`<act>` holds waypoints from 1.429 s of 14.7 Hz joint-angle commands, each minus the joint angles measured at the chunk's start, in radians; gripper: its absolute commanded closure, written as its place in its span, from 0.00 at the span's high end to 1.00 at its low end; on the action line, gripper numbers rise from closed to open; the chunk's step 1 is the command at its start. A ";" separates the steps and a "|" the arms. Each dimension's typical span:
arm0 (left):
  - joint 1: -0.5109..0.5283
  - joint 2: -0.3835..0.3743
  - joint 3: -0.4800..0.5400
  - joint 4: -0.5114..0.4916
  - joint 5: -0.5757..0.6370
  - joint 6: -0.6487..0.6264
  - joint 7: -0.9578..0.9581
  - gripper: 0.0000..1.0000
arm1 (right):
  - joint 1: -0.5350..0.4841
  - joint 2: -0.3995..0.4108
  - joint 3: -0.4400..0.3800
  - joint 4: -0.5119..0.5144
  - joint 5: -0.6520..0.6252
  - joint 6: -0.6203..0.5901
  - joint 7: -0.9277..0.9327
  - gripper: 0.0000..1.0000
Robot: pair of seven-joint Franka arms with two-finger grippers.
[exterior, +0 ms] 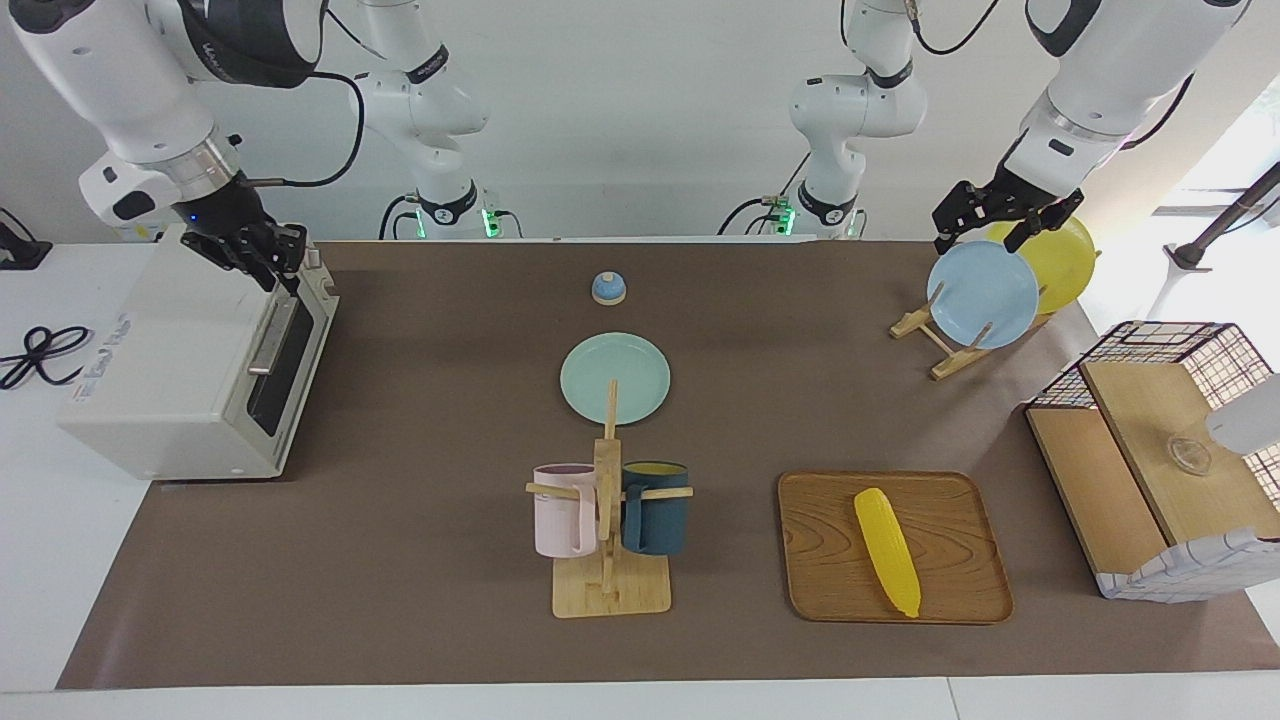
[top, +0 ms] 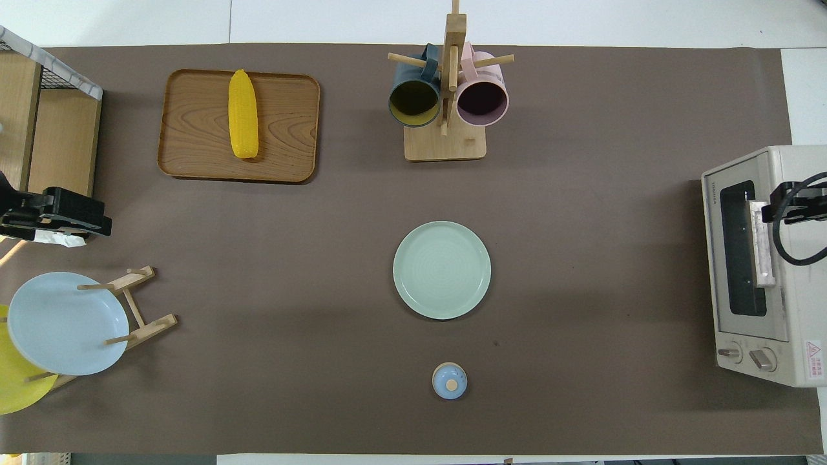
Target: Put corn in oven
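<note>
A: Corn pos? Landmark = green plate.
B: Bright yellow ridged plastic corn cob (exterior: 887, 551) is laid flat on the brown wooden tray (exterior: 820, 560), farther from the robots than the round pale-green plate (exterior: 614, 378), toward the left arm's end. Nothing is touching it.
A: Oven?
B: White boxy toaster oven (exterior: 165, 375) w/ dark glass door is seen shut, well apart from the green plate at the right arm's end. Silver bar handle (top: 760, 242) is on the door's top edge.
A: R gripper?
B: Right gripper (exterior: 262, 258) is placed over the oven's top front edge, by the handle. Fingers are drawn narrow; whether the handle is pinched can't be told.
A: L?
B: Left gripper (exterior: 1000, 215) is held idle, jaws wide, nothing held, over the gap between the wooden plate rack and the wooden shelf box, toward the left arm's end from the green plate.
A: Other?
B: Wooden mug stand w/ pink mug (exterior: 563, 509) + dark-blue mug (exterior: 655, 507) just beside the green plate, farther from the robots. Small blue knobbed lid (exterior: 608, 288) nearer to them.
</note>
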State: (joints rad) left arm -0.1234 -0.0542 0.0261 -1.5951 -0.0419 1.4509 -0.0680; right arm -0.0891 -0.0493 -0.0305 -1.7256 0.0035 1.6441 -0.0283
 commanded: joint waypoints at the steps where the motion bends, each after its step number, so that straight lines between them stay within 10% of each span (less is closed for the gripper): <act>1: 0.002 -0.009 -0.008 -0.009 0.024 0.049 0.000 1.00 | -0.004 -0.079 0.007 -0.176 -0.078 0.136 -0.002 0.00; 9: -0.007 0.134 -0.009 0.001 0.013 0.262 0.002 1.00 | -0.033 -0.115 0.004 -0.359 -0.109 0.301 -0.074 0.00; 21: -0.045 0.720 -0.003 0.365 0.013 0.476 0.001 1.00 | -0.112 -0.093 0.003 -0.397 -0.132 0.369 -0.186 0.00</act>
State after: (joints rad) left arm -0.1586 0.5668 0.0123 -1.3487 -0.0420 1.9172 -0.0680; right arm -0.1783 -0.1339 -0.0361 -2.0968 -0.1178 1.9831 -0.1877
